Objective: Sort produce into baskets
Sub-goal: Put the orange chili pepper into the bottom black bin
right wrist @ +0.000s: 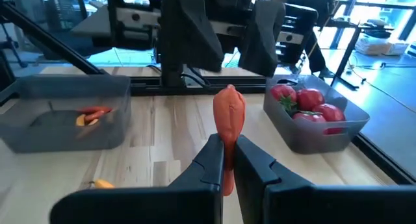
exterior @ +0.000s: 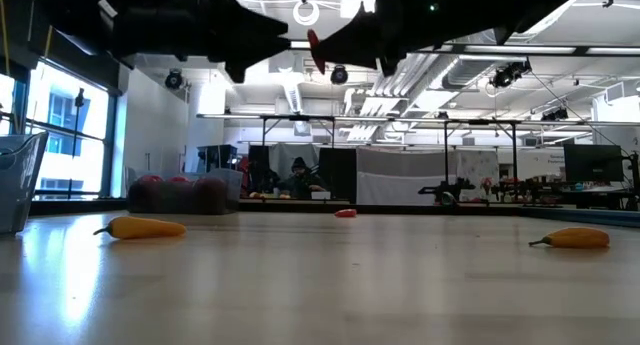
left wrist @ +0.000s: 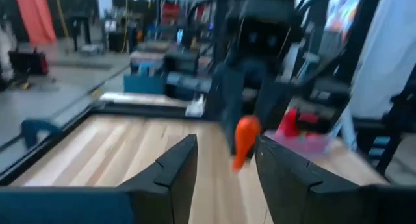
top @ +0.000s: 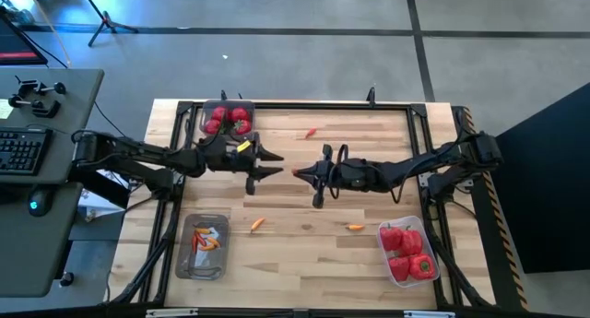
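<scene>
From above, both dark arms meet mid-table: the left gripper has its fingers apart, and facing it at three o'clock the right gripper is clamped on a slim red-orange pepper piece. The clear plastic tub of round red fruits sits at eleven o'clock, the clear tub of small orange and red pieces at seven, the clear tub of red bell peppers at five; loose slim pieces lie at twelve, six and four, with bare wood around them. At table level the held piece hangs high above the boards, well clear of two orange pieces lying flat. The left wrist shows the piece just beyond its spread fingers. The right wrist shows its fingers pinching the piece upright, the left gripper's parted fingers straight ahead between two tubs.
</scene>
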Action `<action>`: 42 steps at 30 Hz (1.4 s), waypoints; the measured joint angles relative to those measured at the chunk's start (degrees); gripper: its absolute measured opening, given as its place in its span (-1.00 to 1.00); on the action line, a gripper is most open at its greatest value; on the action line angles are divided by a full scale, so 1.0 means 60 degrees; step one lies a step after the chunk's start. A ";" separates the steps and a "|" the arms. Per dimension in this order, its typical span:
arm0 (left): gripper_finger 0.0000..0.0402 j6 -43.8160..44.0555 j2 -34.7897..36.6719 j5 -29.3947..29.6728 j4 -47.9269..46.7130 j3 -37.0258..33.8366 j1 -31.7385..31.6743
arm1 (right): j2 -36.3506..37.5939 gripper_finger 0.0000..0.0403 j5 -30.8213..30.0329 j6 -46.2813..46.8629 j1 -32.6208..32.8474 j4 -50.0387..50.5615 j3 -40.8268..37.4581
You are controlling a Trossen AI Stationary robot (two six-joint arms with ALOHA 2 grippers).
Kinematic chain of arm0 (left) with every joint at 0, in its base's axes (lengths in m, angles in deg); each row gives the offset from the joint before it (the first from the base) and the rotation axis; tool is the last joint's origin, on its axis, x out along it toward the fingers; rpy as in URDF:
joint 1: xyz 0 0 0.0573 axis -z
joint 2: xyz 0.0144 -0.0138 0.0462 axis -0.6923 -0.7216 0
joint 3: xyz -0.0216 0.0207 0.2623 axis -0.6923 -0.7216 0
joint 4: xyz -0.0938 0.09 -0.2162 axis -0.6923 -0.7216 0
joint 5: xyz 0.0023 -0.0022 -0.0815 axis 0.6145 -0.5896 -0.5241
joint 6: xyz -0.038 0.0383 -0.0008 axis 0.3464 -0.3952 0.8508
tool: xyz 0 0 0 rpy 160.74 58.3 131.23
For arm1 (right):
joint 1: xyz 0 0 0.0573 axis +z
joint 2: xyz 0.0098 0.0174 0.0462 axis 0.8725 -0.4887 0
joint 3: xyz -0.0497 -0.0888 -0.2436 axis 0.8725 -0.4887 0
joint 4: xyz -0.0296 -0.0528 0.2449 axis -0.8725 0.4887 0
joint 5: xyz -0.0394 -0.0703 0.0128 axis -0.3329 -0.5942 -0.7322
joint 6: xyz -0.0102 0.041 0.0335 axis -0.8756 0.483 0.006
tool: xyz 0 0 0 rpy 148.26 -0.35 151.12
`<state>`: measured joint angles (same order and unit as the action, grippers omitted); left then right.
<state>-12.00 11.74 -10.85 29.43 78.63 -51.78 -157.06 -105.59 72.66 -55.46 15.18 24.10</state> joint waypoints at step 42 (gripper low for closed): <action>-0.48 0.0051 -0.1674 -0.0729 0.0642 0.1397 0.0393 | -0.0007 -0.96 0.0068 -0.0746 0.0003 -0.0892 0.0000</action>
<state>-11.69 1.70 -15.22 33.28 87.01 -49.42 -157.10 -105.18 68.18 -55.45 9.83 24.10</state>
